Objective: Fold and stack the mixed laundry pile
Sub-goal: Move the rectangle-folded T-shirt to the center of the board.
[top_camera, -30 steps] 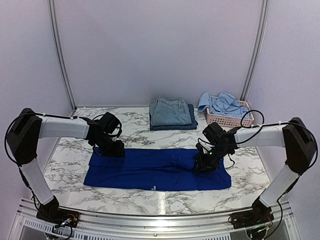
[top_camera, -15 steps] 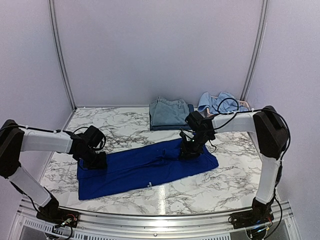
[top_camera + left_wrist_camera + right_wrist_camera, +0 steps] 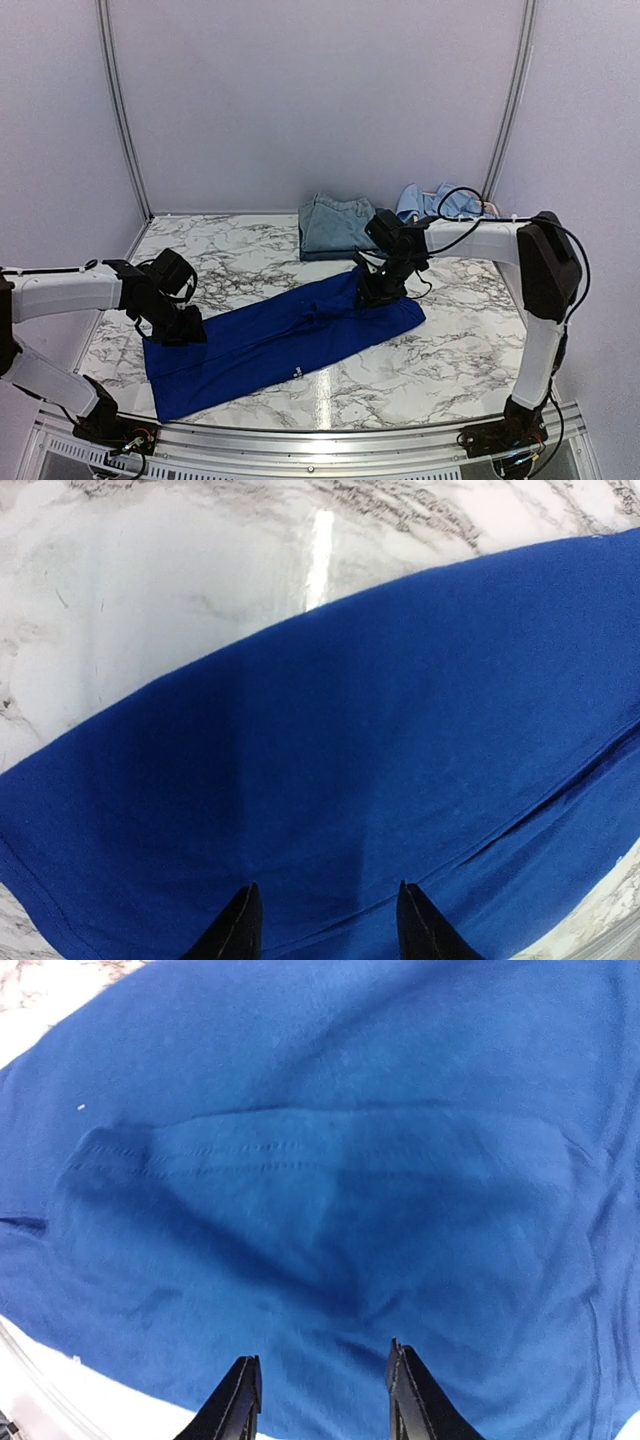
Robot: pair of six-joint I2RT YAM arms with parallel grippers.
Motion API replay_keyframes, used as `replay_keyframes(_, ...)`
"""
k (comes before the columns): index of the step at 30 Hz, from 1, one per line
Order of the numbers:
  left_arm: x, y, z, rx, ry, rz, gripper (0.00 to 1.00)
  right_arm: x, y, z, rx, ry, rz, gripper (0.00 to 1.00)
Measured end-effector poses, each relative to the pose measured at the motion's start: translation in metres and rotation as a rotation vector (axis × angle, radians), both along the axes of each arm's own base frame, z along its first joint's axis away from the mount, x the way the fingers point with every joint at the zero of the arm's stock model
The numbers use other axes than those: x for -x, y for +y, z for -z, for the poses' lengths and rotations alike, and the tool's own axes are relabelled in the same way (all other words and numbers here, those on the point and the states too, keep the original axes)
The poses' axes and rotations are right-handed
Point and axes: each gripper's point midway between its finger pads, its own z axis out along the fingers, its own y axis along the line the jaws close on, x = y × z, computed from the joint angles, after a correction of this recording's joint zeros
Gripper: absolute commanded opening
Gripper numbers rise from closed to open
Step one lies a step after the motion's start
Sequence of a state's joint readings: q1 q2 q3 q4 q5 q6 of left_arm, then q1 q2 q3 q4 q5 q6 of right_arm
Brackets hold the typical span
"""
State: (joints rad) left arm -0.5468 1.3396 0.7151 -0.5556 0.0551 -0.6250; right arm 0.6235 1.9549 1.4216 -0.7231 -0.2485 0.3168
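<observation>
While the left gripper (image 3: pixel 185 328) and right gripper (image 3: pixel 372 290) rest on the shirt (image 3: pixel 280 340), slanted across the near table (image 3: pixel 470 350), jaws half-spread and I cannot tell if they pinch cloth, move its 2 ends together, keeping it flat.

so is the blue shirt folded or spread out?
Folded: blue shirt lies as a long narrow strip, layered edge visible on top.

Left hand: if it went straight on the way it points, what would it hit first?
The royal-blue T-shirt: the left hand points down into its cloth, fingertips apart, seemingly at or on it. The marble table lies directly beneath; exact depth is unclear.
</observation>
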Motion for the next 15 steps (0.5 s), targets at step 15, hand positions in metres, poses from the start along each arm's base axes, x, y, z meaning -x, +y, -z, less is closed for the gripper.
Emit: replay_keyframes(15, -0.029, -0.021, 0.006, -0.011, 0.032, 0.034, 0.50, 0.012, -0.087, 0.031, -0.065, 0.043, 0.197, 0.37)
